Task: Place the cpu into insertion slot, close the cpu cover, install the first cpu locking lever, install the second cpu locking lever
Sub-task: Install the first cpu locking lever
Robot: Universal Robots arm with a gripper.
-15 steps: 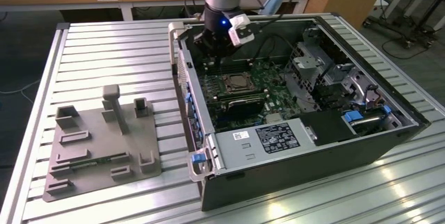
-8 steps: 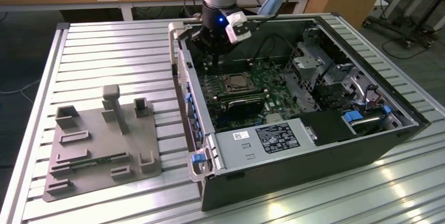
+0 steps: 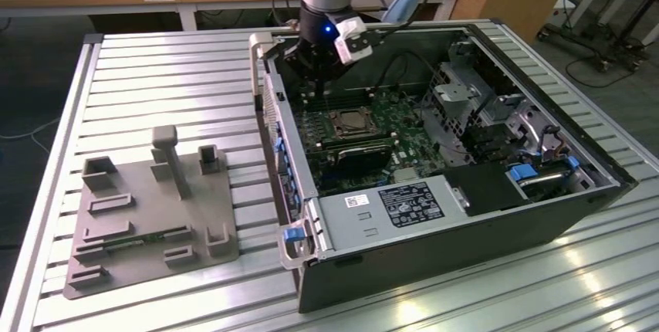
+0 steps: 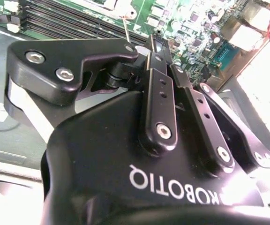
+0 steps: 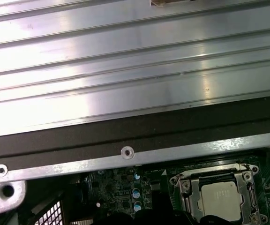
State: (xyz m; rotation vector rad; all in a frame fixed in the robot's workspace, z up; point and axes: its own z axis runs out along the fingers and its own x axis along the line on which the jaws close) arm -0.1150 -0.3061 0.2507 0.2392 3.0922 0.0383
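We see overhead light glaring off the metal surface (image 3: 464, 301); the computer case (image 3: 433, 255) is shadowed inside; the second wrist view partly burns white.

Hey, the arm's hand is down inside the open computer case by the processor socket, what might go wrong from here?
The black hand hangs low beside the case's grey side wall and just off the silvery square chip; a sideways drift might knock either. The thin silver lever rod at the hand's tip looks easy to slip off.
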